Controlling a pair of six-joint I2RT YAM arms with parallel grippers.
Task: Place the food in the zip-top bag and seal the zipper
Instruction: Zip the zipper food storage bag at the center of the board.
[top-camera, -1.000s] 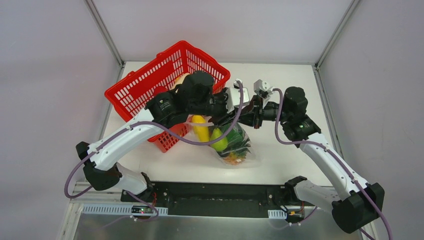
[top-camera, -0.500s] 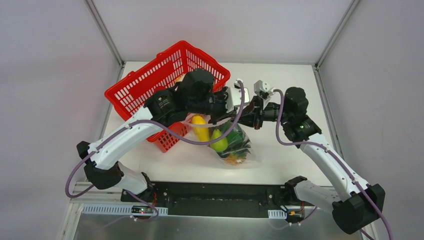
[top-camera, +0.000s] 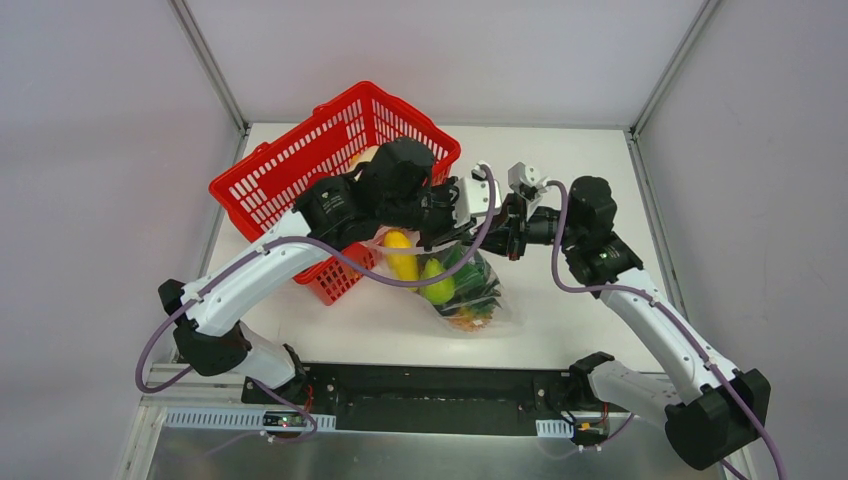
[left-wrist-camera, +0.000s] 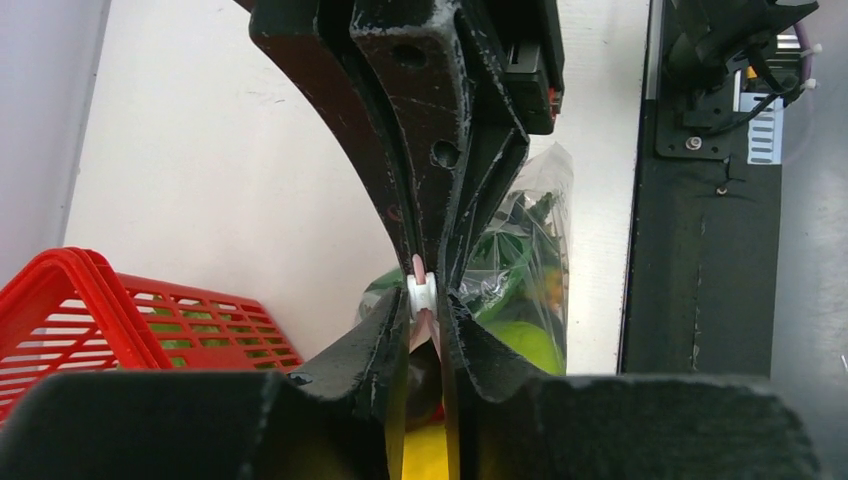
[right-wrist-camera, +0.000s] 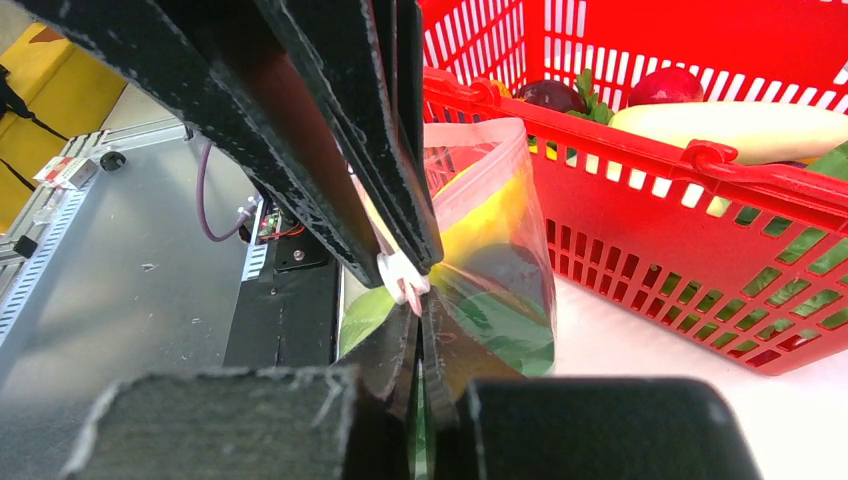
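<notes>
My right pincer (right-wrist-camera: 415, 325) is clamped tight on the mouth corner of the zip-top bag (top-camera: 468, 290). My left pincer (left-wrist-camera: 425, 318) meets it tip to tip, jaws narrowly straddling the white slider on the pink zipper (right-wrist-camera: 468, 190); whether they truly pinch it I cannot tell. The bag sags beneath both pincers onto the counter (top-camera: 560, 300), food (top-camera: 437, 287) bulging inside. The film looks thin, floppy and slippery, so I judge the stiffer zipper strip the only sound hold.
</notes>
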